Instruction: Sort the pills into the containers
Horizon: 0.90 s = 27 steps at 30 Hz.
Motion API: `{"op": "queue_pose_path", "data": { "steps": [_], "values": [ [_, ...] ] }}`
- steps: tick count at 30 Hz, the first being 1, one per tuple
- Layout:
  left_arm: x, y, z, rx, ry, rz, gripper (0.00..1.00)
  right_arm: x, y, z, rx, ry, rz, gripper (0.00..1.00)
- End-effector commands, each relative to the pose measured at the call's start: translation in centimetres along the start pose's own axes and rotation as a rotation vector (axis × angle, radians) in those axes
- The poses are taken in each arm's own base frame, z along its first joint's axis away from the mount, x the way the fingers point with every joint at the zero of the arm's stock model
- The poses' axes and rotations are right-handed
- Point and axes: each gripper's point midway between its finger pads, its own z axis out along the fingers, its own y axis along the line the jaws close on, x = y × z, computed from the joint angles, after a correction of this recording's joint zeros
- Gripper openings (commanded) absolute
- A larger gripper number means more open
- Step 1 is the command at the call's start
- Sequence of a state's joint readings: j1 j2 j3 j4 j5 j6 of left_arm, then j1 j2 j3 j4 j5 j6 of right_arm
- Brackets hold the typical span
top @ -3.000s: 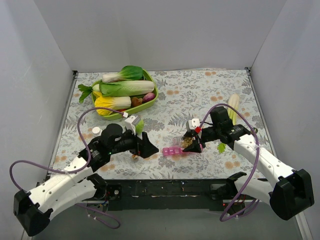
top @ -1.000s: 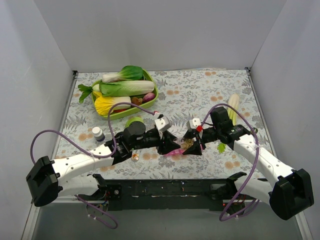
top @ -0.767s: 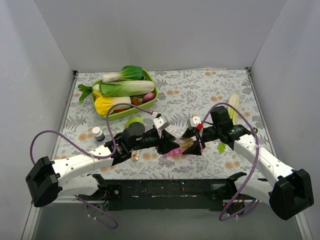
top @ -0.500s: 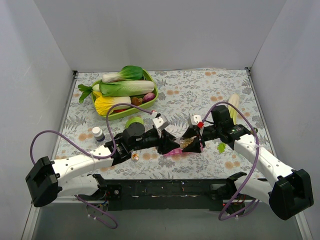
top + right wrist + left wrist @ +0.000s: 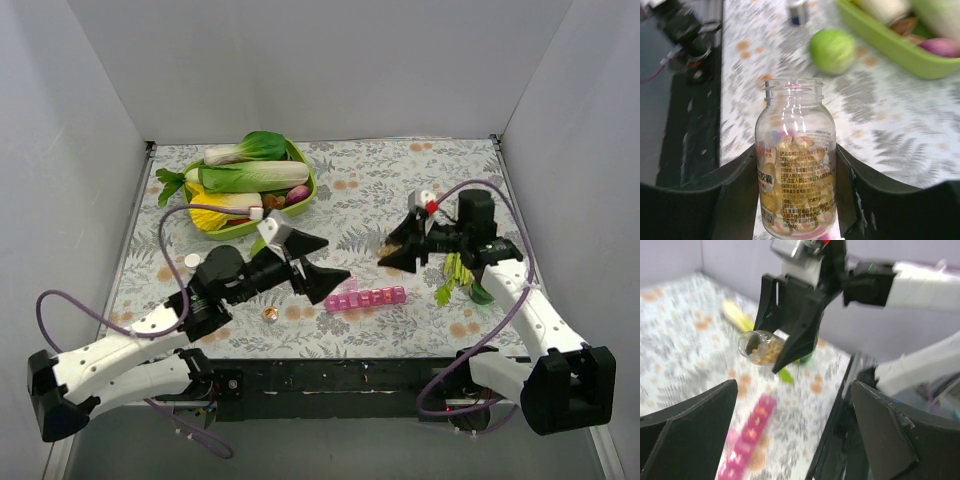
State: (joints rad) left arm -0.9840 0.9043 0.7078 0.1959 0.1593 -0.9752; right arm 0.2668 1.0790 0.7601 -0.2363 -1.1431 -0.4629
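**Pill bottle up in the air, pink strip down by the near edge**

The pills (image 5: 792,210) are little orange-brown bits in the bottom of a small clear bottle (image 5: 796,160). The bottle has no cap on. The right claw (image 5: 397,252) pinches it with a finger tight on each side. It holds the bottle up in the air over the right half of the desk (image 5: 400,170).

The containers (image 5: 365,298) are one thin pink strip of little square boxes. The strip lies flat on the desk, close to the near edge and about in the middle. Its long way runs left to right along that edge, and its right end sits a tiny bit farther back.

This is the part that matters. From the bottle, the pink strip lies down low, toward the near edge and a little to the left. The bottle is not over any box right now. I think the right claw has to come down and nearer, then tip the open mouth over one box. The boxes are small, so pills could easily spill onto the desk.

The left claw (image 5: 322,262) is spread wide with nothing in it. It hangs high in the air, higher than the right claw, so it is not the closer arm to the strip. It looks too high up to hold the strip steady. I cannot tell if the little lids are up or down.
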Motion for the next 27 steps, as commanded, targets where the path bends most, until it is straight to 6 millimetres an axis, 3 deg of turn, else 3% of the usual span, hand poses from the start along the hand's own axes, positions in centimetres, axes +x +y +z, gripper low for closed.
{"op": "queue_pose_path", "data": {
  "steps": [1, 2, 3, 4, 5, 6, 8, 9, 10, 11, 12, 13, 14, 15, 16, 17, 19, 20, 21, 22, 23, 24, 25, 27],
  "values": [
    [-8.3, 0.3, -3.9, -0.143, -0.190, 0.062, 0.98, -11.9, -5.1, -4.5, 0.188, -0.185, -0.080, 0.06],
    [-8.3, 0.7, -4.5, -0.167, -0.187, 0.066, 0.98, -13.2, -7.5, -6.3, 0.278, -0.213, -0.062, 0.06],
    [-8.0, 0.8, -5.4, -0.185, -0.175, 0.062, 0.98, -17.2, -8.1, -7.9, 0.329, -0.291, -0.031, 0.07],
    [-7.6, 1.3, -5.8, -0.210, -0.173, 0.049, 0.98, -18.9, -9.0, -9.0, 0.374, -0.341, -0.013, 0.07],
    [-7.3, 1.5, -6.1, -0.218, -0.171, 0.033, 0.98, -20.2, -11.4, -11.7, 0.484, -0.409, 0.018, 0.07],
    [-7.1, 1.4, -6.5, -0.220, -0.180, 0.001, 0.98, -23.0, -11.5, -13.0, 0.511, -0.497, -0.024, 0.07],
    [-6.2, 1.8, -7.1, -0.226, -0.188, -0.029, 0.98, -26.2, -11.3, -14.2, 0.470, -0.641, 0.131, 0.06],
    [-6.1, 1.8, -7.3, -0.224, -0.201, -0.042, 0.98, -28.0, -9.6, -13.8, 0.392, -0.681, 0.094, 0.06],
    [-6.2, 1.6, -7.5, -0.215, -0.214, -0.056, 0.98, -30.7, -5.4, -13.1, 0.252, -0.743, -0.006, 0.06],
    [-5.8, 1.6, -7.5, -0.213, -0.211, -0.061, 0.98, -31.9, -2.0, -11.5, 0.137, -0.740, -0.103, 0.07],
    [-5.8, 1.6, -7.5, -0.213, -0.213, -0.064, 0.98, -32.7, 1.5, -10.1, 0.026, -0.726, -0.194, 0.07],
    [-5.9, 1.6, -7.5, -0.213, -0.218, -0.064, 0.98, -33.8, 5.2, -9.9, -0.047, -0.723, -0.338, 0.07],
    [-6.1, 1.4, -7.5, -0.205, -0.218, -0.059, 0.98, -34.5, 7.3, -10.1, -0.077, -0.736, -0.365, 0.07],
    [-6.0, 1.5, -7.4, -0.207, -0.211, -0.053, 0.98, -35.1, 7.9, -10.6, -0.072, -0.741, -0.379, 0.07],
    [-6.0, 1.5, -7.3, -0.208, -0.209, -0.049, 0.98, -35.8, 7.0, -11.5, -0.028, -0.745, -0.353, 0.06],
    [-5.9, 1.5, -7.0, -0.205, -0.199, -0.044, 0.98, -37.0, 4.6, -14.1, 0.098, -0.793, -0.330, 0.06],
    [-5.6, 1.6, -6.7, -0.202, -0.186, -0.042, 0.98, -37.9, 1.0, -16.4, 0.215, -0.830, -0.210, 0.05],
    [-5.2, 1.6, -6.3, -0.199, -0.174, -0.045, 0.98, -38.5, 0.3, -17.2, 0.217, -0.879, -0.144, 0.04],
    [-5.3, 1.3, -6.1, -0.180, -0.183, -0.044, 0.98, -38.8, 1.4, -17.1, 0.182, -0.895, -0.173, 0.05],
    [-5.0, 1.4, -5.9, -0.181, -0.173, -0.043, 0.98, -39.0, 3.9, -15.2, 0.093, -0.871, -0.228, 0.06],
    [-4.9, 1.4, -5.7, -0.177, -0.169, -0.038, 0.98, -39.6, 8.1, -14.4, 0.040, -0.836, -0.370, 0.06],
    [-4.7, 1.5, -5.4, -0.177, -0.157, -0.032, 0.98, -39.4, 9.7, -14.0, 0.016, -0.814, -0.436, 0.06],
    [-4.7, 1.4, -5.2, -0.176, -0.153, -0.029, 0.98, -39.1, 9.9, -14.5, 0.052, -0.796, -0.488, 0.06],
    [-4.4, 1.4, -4.7, -0.169, -0.142, -0.025, 0.98, -39.5, 5.1, -16.6, 0.212, -0.795, -0.378, 0.06]
  ]
}}
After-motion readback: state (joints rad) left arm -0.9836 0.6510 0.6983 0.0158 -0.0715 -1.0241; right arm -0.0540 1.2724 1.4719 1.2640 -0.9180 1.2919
